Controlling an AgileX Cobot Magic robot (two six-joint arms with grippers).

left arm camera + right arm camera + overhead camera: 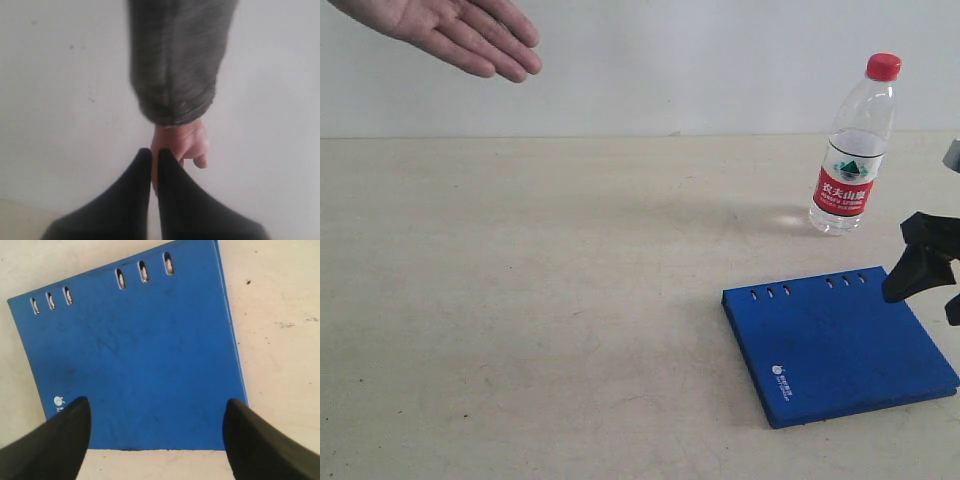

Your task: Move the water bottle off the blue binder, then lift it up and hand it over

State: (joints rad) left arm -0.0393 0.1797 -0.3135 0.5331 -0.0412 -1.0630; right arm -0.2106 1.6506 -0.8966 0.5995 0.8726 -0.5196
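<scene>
The water bottle (852, 150), clear with a red cap and a red-and-white label, stands upright on the table behind the blue binder (840, 345), apart from it. The binder lies flat at the right front and fills the right wrist view (135, 350). My right gripper (935, 275) (157, 412) hangs open over the binder's right edge with nothing between its fingers. My left gripper (155, 154) is shut and empty, pointing at a person's hand; it is out of the exterior view.
A person's open hand (460, 35) reaches in at the top left of the exterior view. In the left wrist view the same hand (182, 142) shows below a grey sleeve (175, 60). The beige table (520, 300) stretches left of the binder.
</scene>
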